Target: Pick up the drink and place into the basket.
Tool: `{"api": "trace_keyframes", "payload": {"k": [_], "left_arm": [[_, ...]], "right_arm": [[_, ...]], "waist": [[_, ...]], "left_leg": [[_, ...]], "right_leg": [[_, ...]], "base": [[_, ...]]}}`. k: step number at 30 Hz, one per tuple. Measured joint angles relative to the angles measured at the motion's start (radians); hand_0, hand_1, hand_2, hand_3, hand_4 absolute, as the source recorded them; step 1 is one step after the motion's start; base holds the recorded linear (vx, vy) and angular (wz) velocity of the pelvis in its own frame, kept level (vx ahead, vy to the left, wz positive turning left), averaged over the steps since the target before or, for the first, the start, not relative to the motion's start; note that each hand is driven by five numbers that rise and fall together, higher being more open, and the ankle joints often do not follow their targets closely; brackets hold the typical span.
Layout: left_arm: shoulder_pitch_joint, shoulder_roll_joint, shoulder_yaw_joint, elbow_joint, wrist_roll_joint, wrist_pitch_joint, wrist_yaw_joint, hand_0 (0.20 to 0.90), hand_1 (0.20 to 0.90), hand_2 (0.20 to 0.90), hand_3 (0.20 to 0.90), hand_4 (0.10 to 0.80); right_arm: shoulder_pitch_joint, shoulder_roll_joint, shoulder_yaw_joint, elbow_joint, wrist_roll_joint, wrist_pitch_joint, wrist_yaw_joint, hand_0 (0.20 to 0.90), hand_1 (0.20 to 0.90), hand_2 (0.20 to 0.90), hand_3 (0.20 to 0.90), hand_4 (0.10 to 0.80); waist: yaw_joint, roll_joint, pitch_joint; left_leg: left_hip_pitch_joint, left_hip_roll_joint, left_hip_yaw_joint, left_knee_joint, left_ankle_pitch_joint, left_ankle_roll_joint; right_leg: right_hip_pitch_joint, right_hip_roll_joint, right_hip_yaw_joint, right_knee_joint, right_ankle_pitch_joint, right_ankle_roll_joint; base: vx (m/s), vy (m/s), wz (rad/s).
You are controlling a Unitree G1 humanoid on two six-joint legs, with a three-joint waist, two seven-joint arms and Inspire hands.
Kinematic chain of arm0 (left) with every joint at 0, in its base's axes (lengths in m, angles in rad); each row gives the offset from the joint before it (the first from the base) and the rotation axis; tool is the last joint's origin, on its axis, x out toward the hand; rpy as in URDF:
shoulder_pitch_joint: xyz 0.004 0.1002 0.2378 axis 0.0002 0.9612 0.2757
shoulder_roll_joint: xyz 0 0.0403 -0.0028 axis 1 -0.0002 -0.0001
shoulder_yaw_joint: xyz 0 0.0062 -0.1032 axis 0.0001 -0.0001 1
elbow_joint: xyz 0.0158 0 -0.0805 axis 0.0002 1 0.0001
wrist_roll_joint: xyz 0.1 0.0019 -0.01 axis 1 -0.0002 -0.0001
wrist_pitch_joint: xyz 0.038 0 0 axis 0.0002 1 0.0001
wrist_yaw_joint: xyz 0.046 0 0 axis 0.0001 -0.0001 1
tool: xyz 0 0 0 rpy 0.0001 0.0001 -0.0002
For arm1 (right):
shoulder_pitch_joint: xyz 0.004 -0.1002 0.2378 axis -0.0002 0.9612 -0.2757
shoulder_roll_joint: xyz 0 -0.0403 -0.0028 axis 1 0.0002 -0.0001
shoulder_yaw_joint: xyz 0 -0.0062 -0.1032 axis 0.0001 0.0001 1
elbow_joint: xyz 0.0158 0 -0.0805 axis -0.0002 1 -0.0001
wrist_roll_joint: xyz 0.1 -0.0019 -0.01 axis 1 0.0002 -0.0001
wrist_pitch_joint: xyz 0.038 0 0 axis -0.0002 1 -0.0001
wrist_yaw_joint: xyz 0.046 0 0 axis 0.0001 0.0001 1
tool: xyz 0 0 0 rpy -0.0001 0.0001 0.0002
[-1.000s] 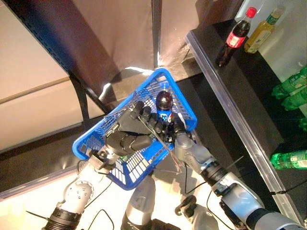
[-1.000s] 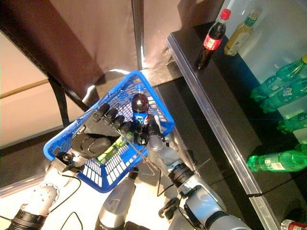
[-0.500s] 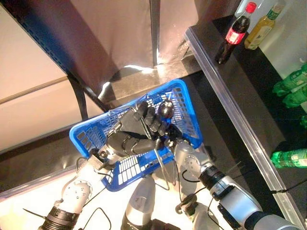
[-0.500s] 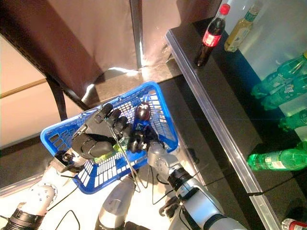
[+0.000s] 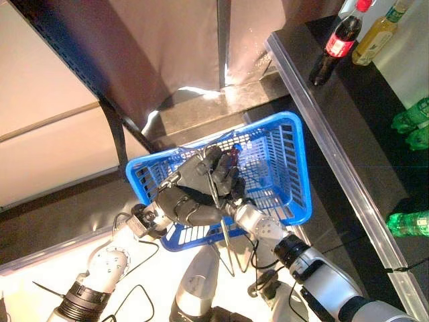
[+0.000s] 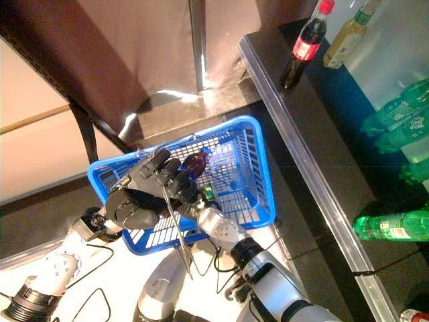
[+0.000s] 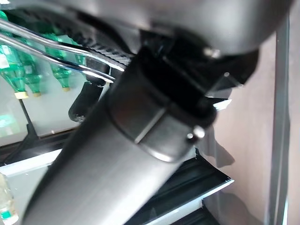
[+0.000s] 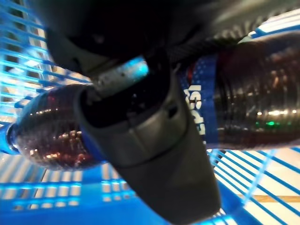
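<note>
Drink bottle (image 8: pixel 253 108) — dark cola with a blue label — lay clamped in the right hand (image 6: pixel 190 190), whose fingers curled round its body while it hung low inside the blue basket (image 6: pixel 258 194). The right wrist view showed this plainly: the thumb (image 8: pixel 154 154) crossed the bottle's front, with blue mesh behind it on all sides. From the head views only the bottle's dark rounded end (image 6: pixel 196 161) peeked out above the knuckles, so the grip itself was mostly hidden there.

The left hand (image 5: pixel 194 191) was closed round the basket's thin metal handle (image 5: pixel 218 208), holding the basket up in front of the robot; its fingers sat right against the right hand, and where one hand ended and the other began was hard to make out. The left wrist view gave no help on this — a grey arm filled it, with green bottles (image 7: pixel 18 79) on a pale shelf beyond.

Beside the basket ran a dark shelf (image 6: pixel 315 168) with a metal front edge. Well away from the basket stood a red-capped cola bottle (image 6: pixel 305 47) and a yellowish bottle (image 6: pixel 345 37); green bottles (image 6: pixel 395 225) lay along the shelf farther out. A small green item (image 6: pixel 209 194) showed on the basket floor, too small to identify.
</note>
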Motion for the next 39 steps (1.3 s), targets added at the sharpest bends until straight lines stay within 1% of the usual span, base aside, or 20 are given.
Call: {"api": "trace_keyframes", "payload": {"k": [3,7,8,9,10,11,15,19,25,31,33,35,36,37,38,39], "left_arm": [[0.001,0.001,-0.005,0.0,-0.003,0.0,-0.019,0.3,0.3,0.3,0.2,0.1],[0.001,0.005,-0.008,-0.001,-0.025,0.0,-0.02,0.3,0.3,0.3,0.2,0.1],[0.001,0.009,-0.013,-0.001,-0.029,0.0,-0.02,0.3,0.3,0.3,0.2,0.1],[0.001,0.01,-0.013,-0.001,-0.03,0.0,-0.02,0.3,0.3,0.3,0.2,0.1],[0.002,0.011,-0.013,-0.001,-0.03,0.0,-0.02,0.3,0.3,0.3,0.2,0.1],[0.002,0.014,-0.013,-0.001,-0.03,0.0,-0.02,0.3,0.3,0.3,0.2,0.1],[0.002,0.033,-0.017,-0.001,-0.036,0.0,-0.019,0.3,0.3,0.3,0.2,0.1],[0.002,0.032,-0.019,-0.001,-0.038,0.0,-0.019,0.3,0.3,0.3,0.2,0.1],[0.014,0.023,-0.019,-0.001,-0.038,0.0,-0.011,0.3,0.3,0.3,0.2,0.1],[0.023,-0.005,-0.017,-0.001,-0.038,0.0,-0.01,0.3,0.3,0.3,0.2,0.1],[0.022,-0.032,-0.018,-0.001,-0.038,0.0,-0.008,0.3,0.3,0.3,0.2,0.1],[-0.005,-0.083,-0.049,0.0,-0.033,-0.024,0.056,0.3,0.3,0.3,0.2,0.1],[-0.033,-0.094,-0.083,0.0,-0.03,-0.045,0.098,0.3,0.3,0.3,0.2,0.1],[-0.046,-0.099,-0.1,0.0,-0.029,-0.055,0.118,0.3,0.3,0.3,0.2,0.1],[-0.074,-0.112,-0.132,0.0,-0.017,-0.09,0.171,0.3,0.3,0.3,0.2,0.1],[-0.084,-0.123,-0.145,0.001,-0.003,-0.115,0.202,0.3,0.3,0.3,0.2,0.1]], "right_arm": [[0.0,-0.001,-0.023,0.004,0.041,0.001,0.011,0.3,0.3,0.3,0.2,0.1],[0.0,-0.002,-0.053,0.007,0.073,-0.006,0.011,0.3,0.3,0.3,0.2,0.1],[0.0,-0.002,-0.073,0.007,0.088,-0.011,0.011,0.469,0.469,0.469,0.398,0.298],[-0.001,-0.002,-0.08,0.007,0.09,-0.016,0.011,0.542,0.542,0.542,0.483,0.383],[-0.001,-0.002,-0.089,0.008,0.09,-0.023,0.009,0.841,0.841,0.841,0.831,0.731],[-0.001,-0.003,-0.094,0.008,0.089,-0.032,0.007,0.9,0.9,0.9,0.9,0.8],[-0.005,-0.003,-0.119,0.009,0.087,-0.064,-0.018,0.9,0.9,0.9,0.9,0.8],[-0.004,-0.01,-0.133,0.01,0.079,-0.082,-0.031,0.9,0.9,0.9,0.9,0.8],[0.004,-0.021,-0.132,-0.022,0.008,-0.087,-0.03,0.9,0.9,0.9,0.9,0.8],[0.051,-0.043,-0.13,-0.113,-0.031,-0.088,-0.03,0.9,0.9,0.9,0.9,0.8],[0.064,-0.039,-0.116,-0.126,-0.046,-0.089,-0.03,0.9,0.9,0.9,0.9,0.8],[0.064,-0.039,-0.086,-0.125,-0.054,-0.093,-0.037,0.9,0.9,0.9,0.9,0.8],[0.065,-0.038,-0.076,-0.125,-0.056,-0.092,-0.039,0.9,0.9,0.9,0.9,0.8],[0.064,-0.038,-0.071,-0.125,-0.056,-0.092,-0.039,0.9,0.9,0.9,0.9,0.8],[0.064,-0.03,-0.056,-0.126,-0.057,-0.09,-0.039,0.9,0.9,0.9,0.9,0.8],[0.064,-0.029,-0.044,-0.126,-0.057,-0.089,-0.039,0.9,0.9,0.9,0.9,0.8]], "waist": [[0.005,0.003,0.001],[0.004,0.003,0.001],[0.004,0.003,0.001],[0.004,0.003,0.001],[0.004,0.003,0.001],[0.005,0.003,0.001],[0.003,0.003,0.001],[0.0,0.003,0.001],[-0.008,0.003,0.001],[-0.009,0.003,0.0],[-0.012,0.001,0.0],[-0.015,-0.002,0.0],[-0.018,-0.005,0.0],[-0.021,-0.007,-0.001],[-0.043,-0.013,-0.003],[-0.052,-0.016,-0.004]], "left_leg": [[-0.007,-0.005,0.003,0.002,-0.001,-0.001],[-0.007,-0.005,0.004,0.003,-0.001,-0.001],[-0.007,-0.006,0.005,0.003,0.0,-0.001],[-0.008,-0.005,0.004,0.003,-0.001,-0.001],[-0.007,-0.006,0.004,0.005,-0.002,-0.001],[-0.007,-0.008,0.005,0.009,-0.005,-0.001],[-0.01,-0.009,0.005,0.017,-0.006,0.0],[-0.01,-0.007,0.005,0.019,-0.006,0.0],[-0.01,-0.004,0.008,0.019,-0.006,-0.001],[-0.009,0.001,0.01,0.021,-0.012,-0.003],[-0.009,0.01,0.018,0.042,-0.026,-0.004],[-0.001,0.018,0.032,0.056,-0.033,-0.003],[0.002,0.02,0.034,0.057,-0.033,-0.004],[0.003,0.022,0.035,0.058,-0.034,-0.004],[0.004,0.028,0.038,0.063,-0.036,-0.006],[0.005,0.03,0.042,0.065,-0.037,-0.006]], "right_leg": [[-0.015,-0.015,-0.004,0.022,-0.006,0.003],[-0.018,-0.017,-0.002,0.026,-0.008,0.004],[-0.019,-0.017,-0.003,0.027,-0.007,0.004],[-0.019,-0.019,-0.003,0.028,-0.009,0.004],[-0.018,-0.02,-0.003,0.03,-0.01,0.005],[-0.018,-0.025,-0.005,0.036,-0.013,0.005],[-0.02,-0.027,-0.004,0.042,-0.013,0.004],[-0.02,-0.027,-0.004,0.043,-0.015,0.001],[-0.022,-0.023,-0.002,0.042,-0.013,0.003],[-0.022,-0.018,0.001,0.04,-0.014,0.0],[-0.02,-0.01,0.01,0.042,-0.014,0.0],[-0.019,-0.003,0.027,0.044,-0.013,-0.002],[-0.016,0.0,0.029,0.044,-0.012,-0.003],[-0.016,0.002,0.031,0.044,-0.012,-0.004],[-0.017,0.008,0.036,0.044,-0.01,-0.007],[-0.018,0.01,0.041,0.044,-0.008,-0.008]], "base": [[0.051,-0.006,-0.01],[-0.01,0.01,-0.01],[0.0,0.0,0.0],[0.0,0.0,0.0],[0.0,0.0,0.0],[-0.044,0.03,0.01],[-0.011,0.007,0.0],[0.0,0.0,0.0],[0.0,0.0,0.0],[0.042,-0.012,-0.02],[0.033,-0.016,-0.15],[0.06,-0.005,-0.2],[0.042,0.01,-0.14],[0.04,0.023,-0.1],[0.022,0.023,-0.12],[0.007,0.03,-0.18]]}}
